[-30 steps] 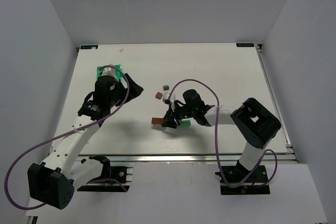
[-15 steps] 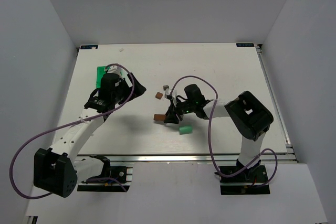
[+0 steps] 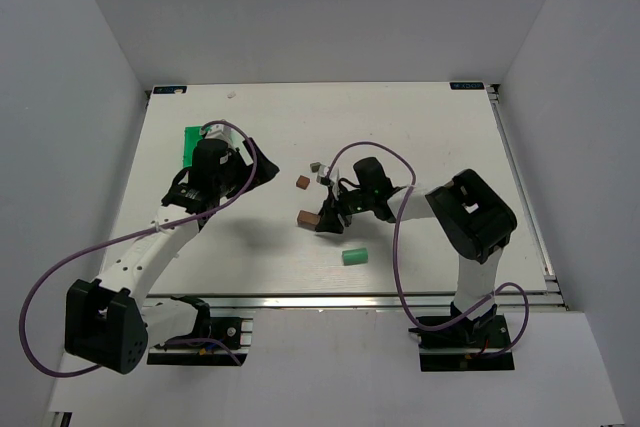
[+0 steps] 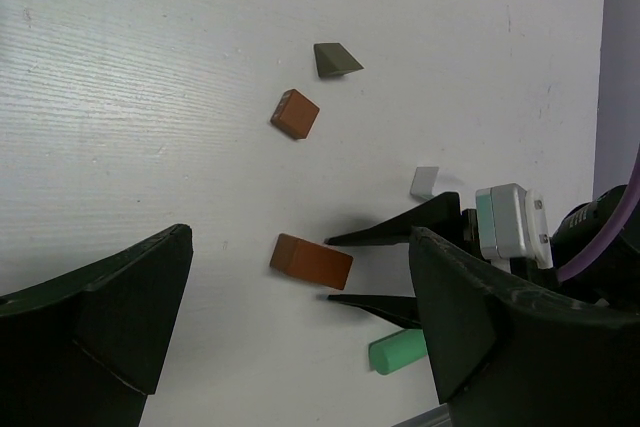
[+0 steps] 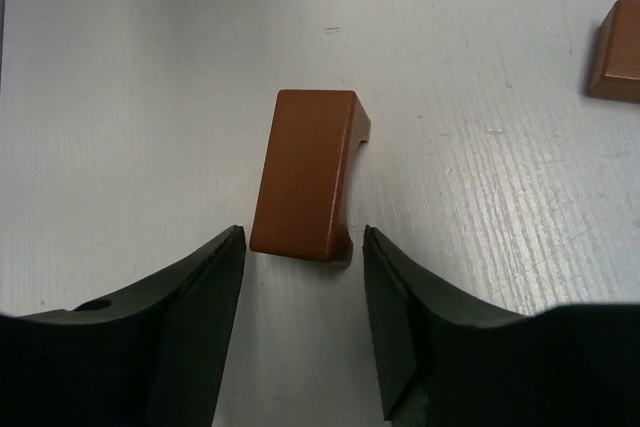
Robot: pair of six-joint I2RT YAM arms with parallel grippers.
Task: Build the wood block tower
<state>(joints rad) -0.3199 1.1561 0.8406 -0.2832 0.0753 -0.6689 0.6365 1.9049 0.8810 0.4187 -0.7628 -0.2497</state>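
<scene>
Wood block tower: not started as far as we could see, since no block sat on another. The likely base, a brown rectangular wooden block point(image 5: 305, 175), lay flat on the white table point(image 3: 430, 127) near mid-table with nothing on top.

The right gripper point(image 5: 300, 239) straddled the block's near end. Its jaws were parted with a sliver of gap on each side, so it was released, not clamped.

The other pieces were loose and all apart from one another:
- a small brown wooden cube point(image 4: 295, 113) and a dark grey wooden wedge point(image 4: 335, 59), beyond the base block
- a small whitish wooden block point(image 4: 425, 182), just beside one right-gripper finger
- a pale mint wooden cylinder point(image 3: 354, 256), nearer the arm bases

The left gripper point(image 3: 262, 173) hung further left over the table, fingers wide, holding nothing.

We judged all the stacking was left to do: settle the base, then add every other piece.
</scene>
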